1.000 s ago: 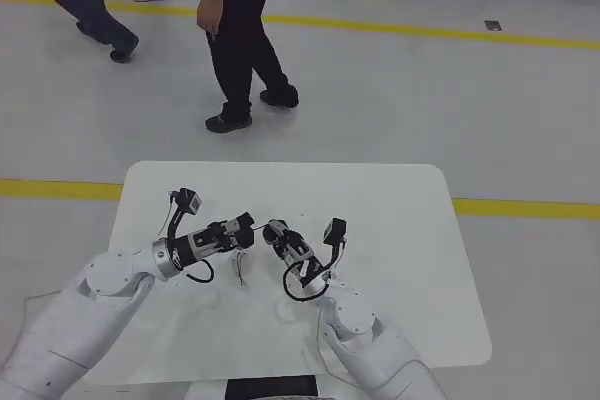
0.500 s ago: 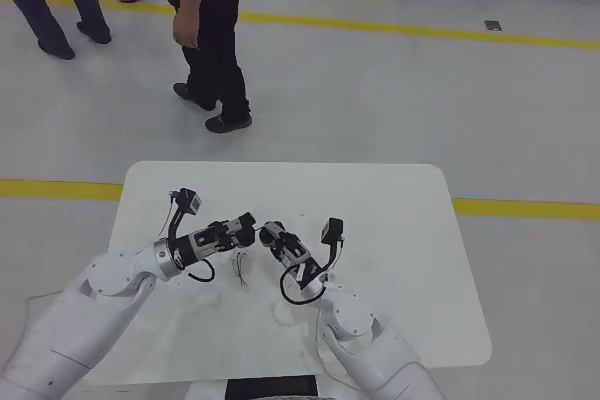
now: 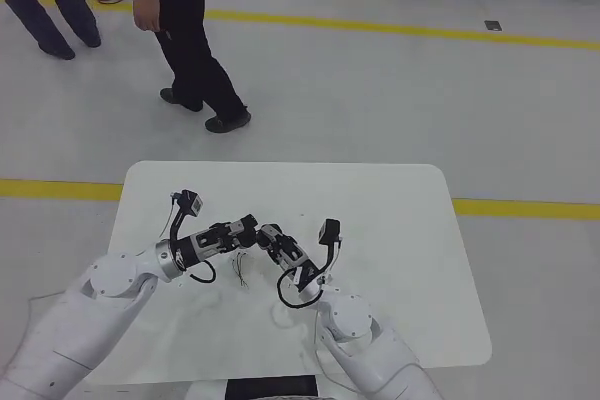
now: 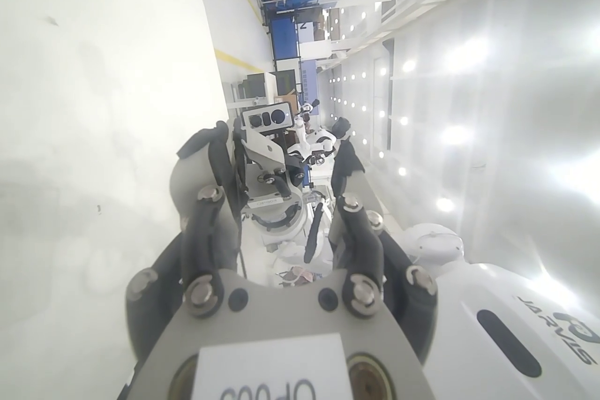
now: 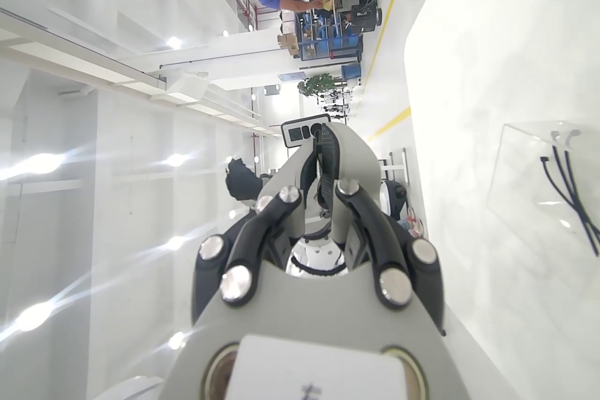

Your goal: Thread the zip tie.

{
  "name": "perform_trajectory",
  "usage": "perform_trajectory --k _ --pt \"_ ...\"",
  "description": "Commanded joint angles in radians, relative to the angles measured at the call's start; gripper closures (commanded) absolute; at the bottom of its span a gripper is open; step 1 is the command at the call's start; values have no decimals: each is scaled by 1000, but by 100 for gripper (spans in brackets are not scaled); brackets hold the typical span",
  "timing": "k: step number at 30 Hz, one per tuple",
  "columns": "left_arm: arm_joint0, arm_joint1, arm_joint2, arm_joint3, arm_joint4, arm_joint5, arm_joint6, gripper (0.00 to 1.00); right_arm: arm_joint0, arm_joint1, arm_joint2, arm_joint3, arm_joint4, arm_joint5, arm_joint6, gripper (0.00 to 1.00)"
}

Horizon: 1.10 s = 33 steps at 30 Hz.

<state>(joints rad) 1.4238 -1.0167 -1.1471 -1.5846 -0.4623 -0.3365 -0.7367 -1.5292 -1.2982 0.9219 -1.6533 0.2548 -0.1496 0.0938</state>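
1. A white table carries the scene; both arms meet above it, left of its centre, about midway between the far and near edges.
2. The left gripper has its fingers spread wide apart, and the right gripper's tip sits in the gap between them.
3. The right gripper has its fingers pressed together; whether a tie is pinched between them cannot be told.
4. A small bunch of black zip ties lies on the table in a clear plastic packet, just beside the grippers, on the side toward the table's near edge.
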Motion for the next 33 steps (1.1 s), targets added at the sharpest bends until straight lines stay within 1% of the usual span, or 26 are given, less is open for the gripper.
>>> perform_trajectory --k 1,8,15,20,21,33 --pt "-1 0 0 0 0 -1 1 56 0 -1 0 1 -3 2 -1 100" --pt "-1 0 -3 -1 0 1 4 57 0 -5 3 4 -19 10 -6 100" --pt "-4 0 1 2 2 5 5 60 -2 -9 5 3 -34 10 -4 100" --pt "-6 0 5 5 4 6 3 74 -5 -11 5 2 -45 8 -1 100" --pt "-6 0 5 5 5 7 2 79 -5 -11 5 2 -46 7 -1 100" --pt "-8 0 9 8 9 14 1 79 -19 -14 20 -14 -64 0 -3 100"
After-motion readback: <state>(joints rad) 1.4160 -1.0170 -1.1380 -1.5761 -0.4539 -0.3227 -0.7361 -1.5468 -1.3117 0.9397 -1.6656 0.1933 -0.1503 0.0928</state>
